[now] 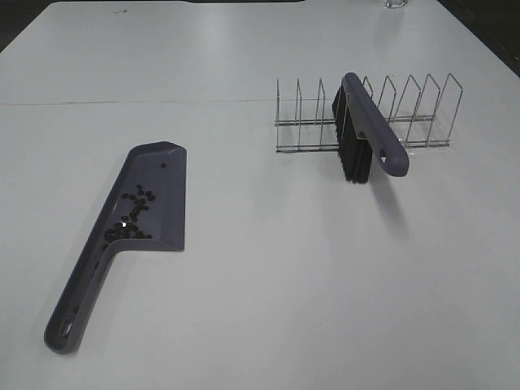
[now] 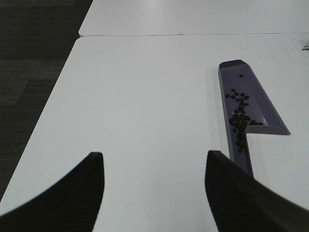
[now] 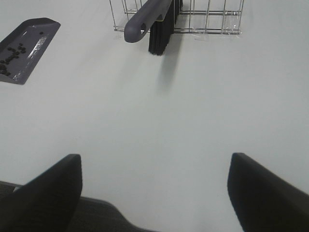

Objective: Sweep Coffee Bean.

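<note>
Beans point(image 1: 132, 218), roughly two dozen, lie in one dustpan point(image 1: 166, 236) on the table point(image 1: 268, 284). One brush point(image 1: 364, 130) sits in one rack point(image 1: 422, 110). Both grippers point(image 2: 154, 193) point(image 3: 154, 193) gape wide, empty.

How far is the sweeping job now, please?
Done: the dark coffee beans lie inside the purple-grey plastic dustpan, and the purple-handled black brush rests in the wire rack. In hand: nothing; both tools are open and empty. Left: apparently nothing.

Matt purple-grey plastic dustpan point(image 1: 154, 195), shiny thin wire rack point(image 1: 422, 114), smooth white table point(image 1: 284, 268).
</note>
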`<state>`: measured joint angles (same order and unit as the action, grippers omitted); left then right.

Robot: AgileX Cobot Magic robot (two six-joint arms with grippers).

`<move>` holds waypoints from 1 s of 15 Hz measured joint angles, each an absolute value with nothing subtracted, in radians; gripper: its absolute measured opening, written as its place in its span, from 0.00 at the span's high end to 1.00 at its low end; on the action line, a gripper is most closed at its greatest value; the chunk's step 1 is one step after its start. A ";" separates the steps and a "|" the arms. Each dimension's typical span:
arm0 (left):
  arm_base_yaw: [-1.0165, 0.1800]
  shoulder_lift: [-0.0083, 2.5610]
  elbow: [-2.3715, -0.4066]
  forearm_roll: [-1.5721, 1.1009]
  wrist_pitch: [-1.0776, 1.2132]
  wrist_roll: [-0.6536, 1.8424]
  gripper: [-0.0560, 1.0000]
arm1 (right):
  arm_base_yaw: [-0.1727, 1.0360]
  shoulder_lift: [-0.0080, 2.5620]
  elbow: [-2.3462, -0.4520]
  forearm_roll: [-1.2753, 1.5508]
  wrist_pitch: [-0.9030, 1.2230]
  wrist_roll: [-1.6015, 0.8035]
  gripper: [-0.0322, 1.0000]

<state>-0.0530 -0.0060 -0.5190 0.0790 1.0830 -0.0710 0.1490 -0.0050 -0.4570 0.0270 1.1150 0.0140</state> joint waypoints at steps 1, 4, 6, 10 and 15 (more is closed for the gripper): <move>-0.053 -0.006 -0.519 0.078 1.081 -0.069 0.42 | 0.149 -0.005 -0.457 0.027 1.115 0.014 0.26; -0.053 -0.006 -0.519 0.054 1.081 -0.072 0.42 | 0.149 -0.005 -0.457 0.021 1.115 0.014 0.26; -0.053 -0.006 -0.519 0.000 1.081 -0.067 0.42 | 0.149 -0.005 -0.457 0.000 1.115 0.000 0.26; -0.053 -0.006 -0.519 0.000 1.081 -0.067 0.42 | 0.149 -0.005 -0.457 -0.005 1.115 -0.014 0.26; -0.053 -0.007 -0.519 0.000 1.081 -0.067 0.42 | 0.149 -0.005 -0.457 -0.005 1.115 -0.016 0.26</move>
